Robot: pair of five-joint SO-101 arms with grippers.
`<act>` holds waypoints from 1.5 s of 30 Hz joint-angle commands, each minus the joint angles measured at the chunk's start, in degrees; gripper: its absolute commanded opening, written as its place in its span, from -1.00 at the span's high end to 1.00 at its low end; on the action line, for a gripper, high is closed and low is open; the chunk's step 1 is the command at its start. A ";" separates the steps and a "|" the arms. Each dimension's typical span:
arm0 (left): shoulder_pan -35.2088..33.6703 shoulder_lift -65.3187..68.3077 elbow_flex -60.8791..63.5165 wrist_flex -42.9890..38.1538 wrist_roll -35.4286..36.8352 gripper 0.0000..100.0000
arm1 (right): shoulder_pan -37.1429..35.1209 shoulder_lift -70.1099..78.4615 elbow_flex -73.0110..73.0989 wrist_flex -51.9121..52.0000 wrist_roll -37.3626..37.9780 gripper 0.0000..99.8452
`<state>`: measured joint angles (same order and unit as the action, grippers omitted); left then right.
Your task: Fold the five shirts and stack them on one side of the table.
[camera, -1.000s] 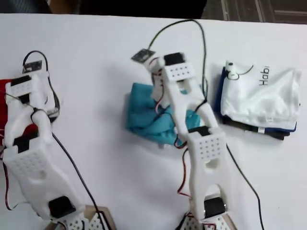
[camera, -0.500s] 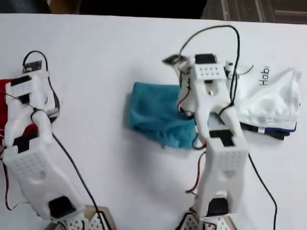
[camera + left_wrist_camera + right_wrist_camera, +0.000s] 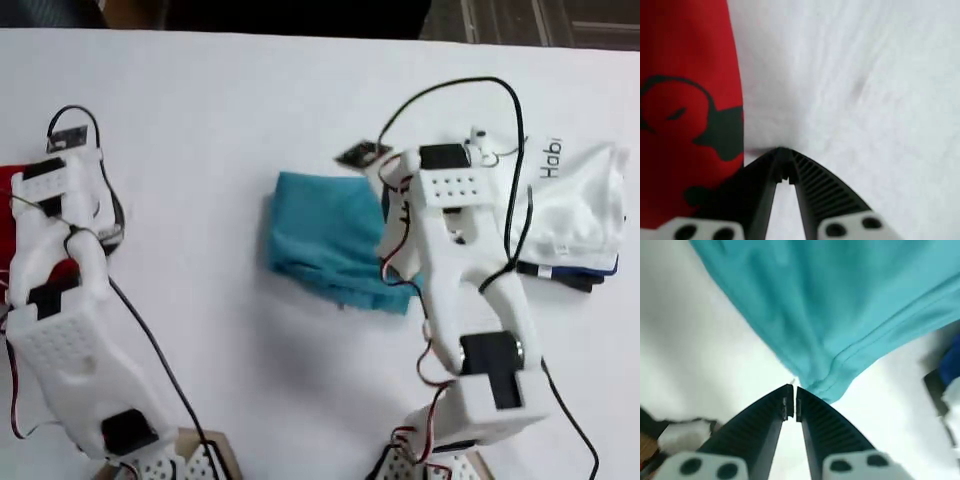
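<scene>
My right gripper (image 3: pixel 792 402) sits pinched together, empty, the folded teal shirt (image 3: pixel 830 305) just ahead of its tips, one corner pointing at them. My left gripper (image 3: pixel 785 172) likewise together, red shirt (image 3: pixel 685 60) just beside.

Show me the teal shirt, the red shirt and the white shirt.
teal shirt (image 3: pixel 320 235), high view, middle of the cloth.
red shirt (image 3: pixel 690 65), left wrist view, red cloth beside its black print.
white shirt (image 3: pixel 565 205), high view, its upper face.
</scene>
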<state>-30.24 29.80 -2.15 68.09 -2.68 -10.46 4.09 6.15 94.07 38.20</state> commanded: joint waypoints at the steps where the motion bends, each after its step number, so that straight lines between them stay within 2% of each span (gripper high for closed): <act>1: 1.23 -2.11 -0.13 -2.29 0.53 0.95 | -2.77 -3.82 -0.79 -8.66 -4.48 0.96; 4: 1.23 -2.02 -0.13 -2.37 0.53 0.95 | -7.43 -0.31 -0.62 -13.67 -8.70 0.96; 9: 1.23 -2.02 -0.13 -2.37 0.53 0.95 | -16.66 7.43 0.00 -11.47 -9.41 0.96; 15: 1.23 -2.02 -0.13 -2.37 0.53 0.95 | -20.79 11.65 4.48 -8.48 -9.49 0.96; 19: 1.23 -2.02 -0.13 -2.37 0.53 0.95 | -20.35 10.42 6.24 -8.22 -9.05 0.95; 24: 1.23 -2.02 -0.13 -2.37 0.53 0.95 | -19.74 0.75 3.78 -8.04 -9.05 0.95; 28: 1.23 -2.02 -0.13 -2.37 0.53 0.95 | -13.93 -8.13 1.05 -10.95 -10.11 0.95; 30: 1.23 -2.02 -0.13 -2.37 0.53 0.95 | -9.01 -9.36 1.14 -14.46 -14.86 0.95; 33: 1.23 -2.02 -0.13 -2.37 0.53 0.95 | -3.21 -6.73 1.14 -15.96 -20.04 0.88; 38: 1.32 -2.02 -0.13 -2.37 0.53 0.95 | -1.45 1.36 1.05 -13.85 -20.48 0.45; 42: 1.32 -2.02 -0.13 -2.37 0.53 0.95 | -1.36 7.08 -0.88 -16.66 -20.92 0.49; 45: 1.32 -2.02 -0.13 -2.37 0.53 0.95 | 0.13 11.38 -4.66 -18.42 -25.76 0.53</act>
<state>-30.07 29.80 -2.15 68.09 -2.59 -11.96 12.97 6.15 77.01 15.78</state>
